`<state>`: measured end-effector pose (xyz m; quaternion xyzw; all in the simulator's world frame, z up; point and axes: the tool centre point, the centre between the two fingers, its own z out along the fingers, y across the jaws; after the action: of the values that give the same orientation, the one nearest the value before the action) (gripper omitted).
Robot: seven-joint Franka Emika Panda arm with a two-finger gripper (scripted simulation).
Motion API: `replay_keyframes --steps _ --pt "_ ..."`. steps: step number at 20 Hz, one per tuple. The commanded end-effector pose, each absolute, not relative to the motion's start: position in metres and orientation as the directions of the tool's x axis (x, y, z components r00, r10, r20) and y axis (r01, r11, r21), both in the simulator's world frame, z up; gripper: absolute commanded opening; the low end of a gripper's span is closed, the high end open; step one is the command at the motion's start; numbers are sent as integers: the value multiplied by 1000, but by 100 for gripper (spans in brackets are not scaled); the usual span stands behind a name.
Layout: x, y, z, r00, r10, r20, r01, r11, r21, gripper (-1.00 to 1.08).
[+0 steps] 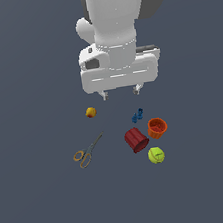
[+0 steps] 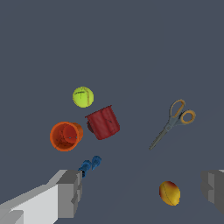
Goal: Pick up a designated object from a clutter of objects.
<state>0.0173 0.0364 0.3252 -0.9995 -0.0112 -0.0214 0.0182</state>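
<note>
The designated object, a small dark blue knobby piece (image 1: 138,114), lies on the grey floor beside the orange cup (image 1: 157,127) and the dark red cup (image 1: 136,139). In the wrist view the blue piece (image 2: 90,165) lies right by one grey finger (image 2: 70,192). My gripper (image 1: 121,92) hangs above the floor, open and empty, its jaws wide apart. It is also in the wrist view (image 2: 142,190). In the exterior view the blue piece sits just below the gripper's left fingertip.
A yellow-green ball (image 1: 156,155) lies by the cups. Tan-handled scissors (image 1: 87,151) lie at the exterior view's left. A small orange-yellow fruit (image 1: 91,112) lies near the gripper's right side, and between the fingers in the wrist view (image 2: 169,193).
</note>
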Motion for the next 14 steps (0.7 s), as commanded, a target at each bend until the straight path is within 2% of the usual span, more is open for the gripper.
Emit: replay_keyframes --steps 1,7,14 --pt "17 38 322 999 17 42 19 -999 -35 100" --pt "13 50 299 999 -10 37 -9 -1000 -30 100" --pt "-1 75 248 997 -70 27 -69 -997 -18 100"
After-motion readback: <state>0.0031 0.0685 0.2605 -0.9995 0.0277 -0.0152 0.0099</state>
